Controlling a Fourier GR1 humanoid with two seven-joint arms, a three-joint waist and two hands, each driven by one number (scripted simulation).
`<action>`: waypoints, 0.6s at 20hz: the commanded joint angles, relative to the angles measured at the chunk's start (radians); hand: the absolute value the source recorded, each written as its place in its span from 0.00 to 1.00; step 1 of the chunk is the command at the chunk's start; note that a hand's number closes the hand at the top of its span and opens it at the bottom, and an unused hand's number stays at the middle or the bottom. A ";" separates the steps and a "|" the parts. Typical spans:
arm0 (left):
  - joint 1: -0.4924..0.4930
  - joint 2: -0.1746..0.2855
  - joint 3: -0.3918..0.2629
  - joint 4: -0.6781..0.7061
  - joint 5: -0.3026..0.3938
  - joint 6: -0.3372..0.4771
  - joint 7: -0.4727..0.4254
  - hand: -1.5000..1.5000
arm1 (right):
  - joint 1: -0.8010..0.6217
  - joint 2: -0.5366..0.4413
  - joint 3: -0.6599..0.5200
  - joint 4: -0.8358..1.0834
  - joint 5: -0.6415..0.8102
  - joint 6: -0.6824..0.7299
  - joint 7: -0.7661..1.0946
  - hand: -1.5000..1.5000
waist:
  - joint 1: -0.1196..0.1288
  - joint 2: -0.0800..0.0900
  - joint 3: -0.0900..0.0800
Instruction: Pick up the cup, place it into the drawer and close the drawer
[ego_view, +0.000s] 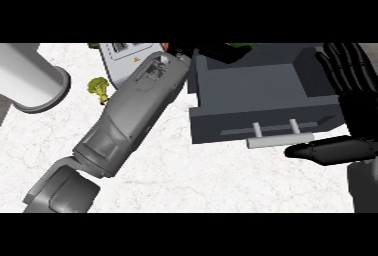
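— Where's the cup?
— I can't see it plainly. My left hand (215, 51) is over the far-left corner of the open drawer (258, 126). A green sliver (244, 46) beside it may be the cup. Whether that hand is clamped, I can't tell.
— The right hand?
— My right hand (347, 75) rests spread wide at the drawer's right side. I judge we're at placing. Next I release inside, then push the handle (280, 140).

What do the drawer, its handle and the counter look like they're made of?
Drawer: probably painted metal or plastic, flat matte dark grey with no grain. Handle: likely metal, a pale smooth round bar on two posts. Counter: looks like marble or similar stone, white with faint reddish veins.
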 joint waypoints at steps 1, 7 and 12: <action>-0.037 0.000 -0.070 0.095 0.026 -0.053 0.063 1.00 | -0.069 -0.022 -0.011 0.042 -0.028 0.024 0.013 0.00 | -0.033 0.013 0.001; -0.009 0.000 -0.166 0.121 0.056 -0.087 0.076 1.00 | -0.072 -0.018 0.004 0.034 -0.033 0.043 -0.013 0.00 | -0.082 0.021 0.001; 0.062 0.000 -0.188 0.081 0.119 -0.057 0.004 0.00 | -0.088 -0.003 0.051 0.030 -0.043 0.070 -0.003 0.00 | -0.114 0.026 -0.001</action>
